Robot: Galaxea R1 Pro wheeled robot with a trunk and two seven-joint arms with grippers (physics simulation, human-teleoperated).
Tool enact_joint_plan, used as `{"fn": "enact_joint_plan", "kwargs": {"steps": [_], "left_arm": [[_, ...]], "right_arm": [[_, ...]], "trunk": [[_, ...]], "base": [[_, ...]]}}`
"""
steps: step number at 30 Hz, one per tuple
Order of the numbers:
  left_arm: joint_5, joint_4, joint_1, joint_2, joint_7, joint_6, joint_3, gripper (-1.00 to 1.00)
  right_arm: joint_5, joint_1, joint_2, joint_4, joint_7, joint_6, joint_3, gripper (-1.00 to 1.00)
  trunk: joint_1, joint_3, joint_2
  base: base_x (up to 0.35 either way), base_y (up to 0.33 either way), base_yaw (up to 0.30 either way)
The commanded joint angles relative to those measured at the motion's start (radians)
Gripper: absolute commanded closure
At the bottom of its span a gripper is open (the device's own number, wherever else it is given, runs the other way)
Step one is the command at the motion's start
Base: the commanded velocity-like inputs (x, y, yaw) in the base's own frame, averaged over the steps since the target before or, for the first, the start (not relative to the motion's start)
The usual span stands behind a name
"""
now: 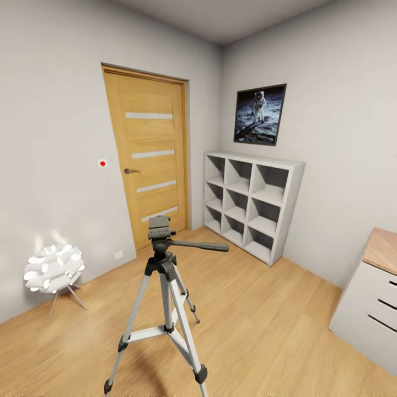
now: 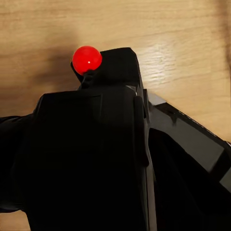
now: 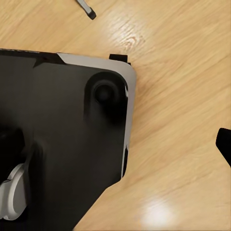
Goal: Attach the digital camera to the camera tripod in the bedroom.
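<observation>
The camera tripod (image 1: 167, 286) stands on the bedroom's light wood floor (image 1: 264, 309), low in the middle of the head view. Its silver legs are spread, and its black pan head (image 1: 159, 227) is bare, with the handle (image 1: 205, 246) pointing right. The digital camera (image 2: 91, 159), black with a red dot (image 2: 87, 59), sits very close in the left wrist view. My left gripper is shut on it, and one finger (image 2: 192, 139) lies along its side. One right fingertip (image 3: 224, 144) shows far out at the edge of the right wrist view, with nothing held. A tripod foot (image 3: 87, 9) shows there too.
A wooden door (image 1: 150, 160) is in the wall behind the tripod. A white cube shelf (image 1: 251, 201) stands in the corner under a framed astronaut picture (image 1: 259, 114). A white floor lamp (image 1: 53, 268) is at the left and a white dresser (image 1: 372, 303) at the right. My black base (image 3: 57, 139) is below.
</observation>
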Motion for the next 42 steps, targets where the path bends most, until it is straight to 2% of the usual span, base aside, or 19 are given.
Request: {"fn": "enact_joint_plan", "kwargs": {"steps": [1,5,8,14,19,25,31,42], "left_arm": [[-0.005,0.000,-0.001,0.001,0.000,-0.002,0.008,1.00],[0.024,0.001,-0.001,0.004,0.002,-0.005,0.009,1.00],[0.071,0.001,-0.001,0.014,-0.004,0.004,0.008,1.00],[0.088,-0.001,-0.001,0.065,-0.054,0.078,0.005,1.00],[0.091,-0.002,-0.001,0.078,-0.064,0.094,0.004,1.00],[0.093,-0.002,-0.001,0.075,-0.067,0.067,0.003,1.00],[0.093,-0.001,-0.001,0.050,-0.065,0.008,0.004,1.00],[0.094,0.000,-0.001,0.031,-0.060,-0.020,0.003,1.00]], "right_arm": [[0.008,-0.001,-0.001,0.003,0.002,-0.003,-0.008,-1.00],[0.008,-0.001,0.000,0.003,0.002,-0.001,-0.008,-1.00],[0.008,-0.001,0.002,0.000,0.001,-0.004,-0.009,-1.00],[0.002,-0.001,0.001,-0.023,-0.026,0.009,-0.019,-1.00],[0.000,0.000,0.008,-0.057,-0.073,0.013,-0.021,-1.00],[0.001,0.000,0.012,-0.076,-0.122,0.012,-0.020,-1.00],[0.005,0.000,0.013,-0.077,-0.121,0.011,-0.015,-1.00],[0.004,0.000,0.012,-0.063,-0.112,0.009,-0.012,-1.00]], "trunk": [[0.000,-0.003,-0.002],[0.000,-0.009,-0.002],[0.000,-0.014,-0.002],[0.000,-0.024,-0.002],[0.000,-0.032,-0.002],[0.000,-0.042,-0.002],[0.000,-0.052,-0.002],[0.000,-0.070,-0.002]], "base": [[0.000,0.000,0.000],[0.000,0.000,0.000],[0.000,0.000,0.000],[0.000,0.000,0.000],[0.000,0.000,0.000],[0.000,0.000,0.000],[0.000,0.000,0.000],[0.000,0.000,0.000]]}}
